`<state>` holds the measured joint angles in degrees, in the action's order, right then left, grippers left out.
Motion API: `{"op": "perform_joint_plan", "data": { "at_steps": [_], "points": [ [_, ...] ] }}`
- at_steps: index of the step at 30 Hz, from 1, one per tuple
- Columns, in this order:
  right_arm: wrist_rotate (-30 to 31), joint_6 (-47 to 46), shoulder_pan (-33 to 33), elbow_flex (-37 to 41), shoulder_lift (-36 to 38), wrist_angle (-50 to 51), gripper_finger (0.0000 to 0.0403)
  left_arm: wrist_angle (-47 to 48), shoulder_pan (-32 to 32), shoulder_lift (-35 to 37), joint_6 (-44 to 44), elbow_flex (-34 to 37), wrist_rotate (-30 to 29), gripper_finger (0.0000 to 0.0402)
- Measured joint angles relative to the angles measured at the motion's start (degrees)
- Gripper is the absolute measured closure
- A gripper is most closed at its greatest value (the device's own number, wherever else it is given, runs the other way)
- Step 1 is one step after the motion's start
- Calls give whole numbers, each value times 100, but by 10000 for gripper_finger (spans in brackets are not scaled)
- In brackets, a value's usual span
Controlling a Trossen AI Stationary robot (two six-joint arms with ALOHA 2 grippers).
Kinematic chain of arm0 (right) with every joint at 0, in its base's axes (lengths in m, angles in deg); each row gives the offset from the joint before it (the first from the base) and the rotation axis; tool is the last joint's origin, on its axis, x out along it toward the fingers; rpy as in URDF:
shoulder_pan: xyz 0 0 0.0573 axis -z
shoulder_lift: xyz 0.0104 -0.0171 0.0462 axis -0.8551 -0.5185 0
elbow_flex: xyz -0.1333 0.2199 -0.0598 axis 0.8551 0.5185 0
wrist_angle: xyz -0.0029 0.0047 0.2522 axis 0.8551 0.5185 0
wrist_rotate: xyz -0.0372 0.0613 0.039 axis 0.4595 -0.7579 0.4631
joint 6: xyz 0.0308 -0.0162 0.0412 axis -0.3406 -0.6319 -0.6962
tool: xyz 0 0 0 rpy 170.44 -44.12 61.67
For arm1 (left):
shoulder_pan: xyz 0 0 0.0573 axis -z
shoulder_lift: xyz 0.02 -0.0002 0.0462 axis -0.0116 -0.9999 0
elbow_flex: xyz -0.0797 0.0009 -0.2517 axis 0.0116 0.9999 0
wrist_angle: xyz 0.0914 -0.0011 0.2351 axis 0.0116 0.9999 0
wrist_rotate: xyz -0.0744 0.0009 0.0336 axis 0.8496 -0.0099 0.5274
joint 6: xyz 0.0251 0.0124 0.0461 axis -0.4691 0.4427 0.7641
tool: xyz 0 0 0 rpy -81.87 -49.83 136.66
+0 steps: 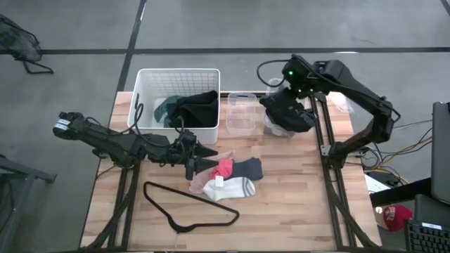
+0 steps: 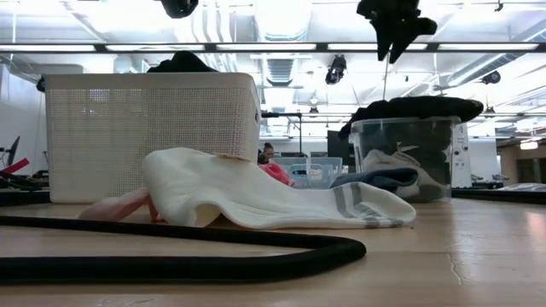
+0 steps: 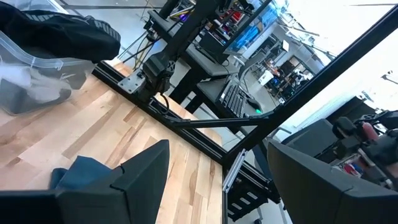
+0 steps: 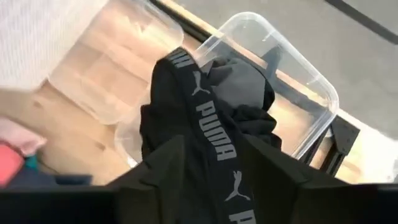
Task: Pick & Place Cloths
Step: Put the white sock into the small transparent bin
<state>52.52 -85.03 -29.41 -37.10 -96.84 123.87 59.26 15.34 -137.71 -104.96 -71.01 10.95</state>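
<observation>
A small pile of cloths lies mid-table: a pink one [image 1: 205, 181], a red one [image 1: 223, 169], a white sock [image 1: 232, 187] and a dark blue one [image 1: 247, 167]. My left gripper [image 1: 205, 157] hovers open above the pile's left end, fingers level, pointing toward the table's right. A black garment with a white-lettered waistband [image 4: 208, 118] lies draped over the rim of a clear bin [image 4: 311, 93] at the far right. My right gripper [image 4: 214, 140] hangs open above it, clear of the cloth in the low view [image 2: 397, 43]. Teal and black cloths [image 1: 190, 109] lie in the white basket [image 1: 144, 84].
A thick black hanger [image 1: 190, 207] lies on the near part of the table. A second, empty clear bin [image 1: 241, 112] stands between the basket and the draped bin. Bare wood lies to the right of the pile and along the near right edge.
</observation>
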Motion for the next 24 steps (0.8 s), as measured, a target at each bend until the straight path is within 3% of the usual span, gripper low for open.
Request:
{"op": "perform_joint_plan", "data": {
  "at_steps": [2, 4, 7, 9, 19, 24],
  "points": [
    [-91, -115, -19, -47, 54, -22, 214, 0, 0, -1, -2, 0, 0, 126],
    [-600, 14, -124, -70, 134, -145, 192, -2, 0, -1, -9, 0, 0, 126],
    [-1282, 305, -480, -43, 249, -536, 172, -4, 0, -1, -13, 0, 0, 126],
    [-1430, 373, -824, 28, 278, -815, 164, -4, 0, -2, -24, 0, 2, 126],
    [-1426, 675, -2711, 470, 0, -2172, 155, 12, 0, -2, -3, 0, 74, 126],
    [-1022, 386, -3288, 881, -239, -2333, 170, 732, 0, -11, -188, 0, 365, 126]
  ]
}}
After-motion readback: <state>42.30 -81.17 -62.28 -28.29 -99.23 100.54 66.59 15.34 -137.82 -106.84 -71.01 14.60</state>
